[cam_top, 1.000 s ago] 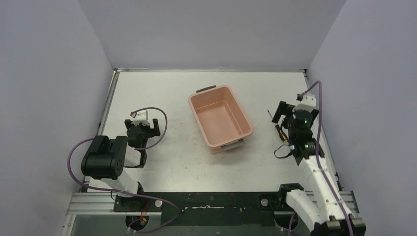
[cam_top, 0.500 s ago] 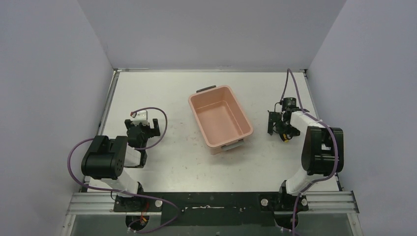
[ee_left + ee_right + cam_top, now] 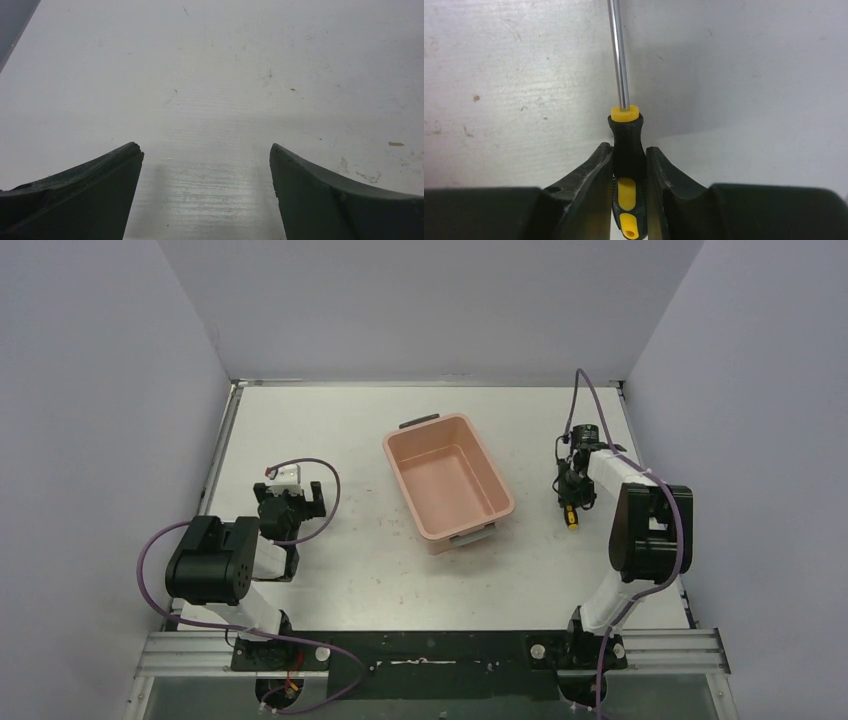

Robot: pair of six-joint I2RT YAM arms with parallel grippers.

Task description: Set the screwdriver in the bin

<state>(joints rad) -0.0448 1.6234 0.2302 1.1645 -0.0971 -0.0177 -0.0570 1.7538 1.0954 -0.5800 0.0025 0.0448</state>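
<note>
The screwdriver (image 3: 626, 140) lies on the white table, its black-and-yellow handle pinched between my right gripper's (image 3: 629, 148) two dark fingers. Its thin metal shaft runs straight away from the jaws, up to the top edge of the right wrist view. From above, the right gripper (image 3: 568, 492) points down at the table, and the handle's yellow end (image 3: 572, 521) shows just below it, right of the bin. The salmon-pink bin (image 3: 447, 483) stands empty mid-table, turned at an angle. My left gripper (image 3: 206, 150) is open over bare table, left of the bin (image 3: 290, 498).
Grey walls close in the table on the left, back and right. The right wall runs close behind the right arm (image 3: 645, 530). Purple cables loop off both arms. A black rail (image 3: 430, 645) runs along the near edge.
The right arm has swung round and come down over the screwdriver, and its jaws have gone from wide open to shut on the handle. The left arm and bin are unmoved.
</note>
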